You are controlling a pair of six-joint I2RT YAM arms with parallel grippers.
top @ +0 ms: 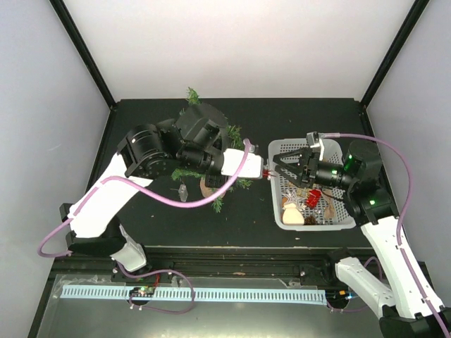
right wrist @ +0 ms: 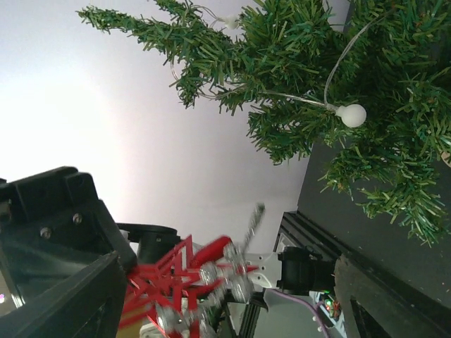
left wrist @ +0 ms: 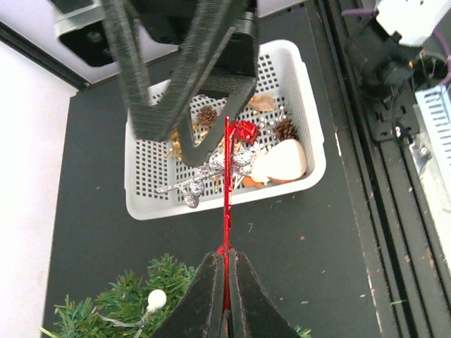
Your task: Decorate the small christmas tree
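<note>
Left gripper: the left gripper (left wrist: 227, 262) is clenched on the lower end of a thin red ornament (left wrist: 227, 183), which stands straight out from its fingertips.
Right gripper: the right gripper (top: 278, 167) has its jaws spread wide, released, facing the left one just past the ornament's far end; nothing is pinched.
Below the right gripper: a white basket (left wrist: 306, 91) with pinecones, a silver piece and a pale ornament inside.
Tree position: the small christmas tree (right wrist: 289, 42) sits behind and under the left gripper, beneath that arm's wrist; from the right gripper it is dead ahead, beyond the red ornament.
Tree posture: mostly hidden under the arm, so upright or tipped, I can't say.
On the branches: a wire string with a white bulb (right wrist: 351, 115).
How it will handle: light, I'd judge, and easy to shove or topple; the needles are soft and springy and will bend rather than resist.
Where to hold: low on the trunk near the base, never the branch tips; hang ornaments on a firmer outer twig.
</note>
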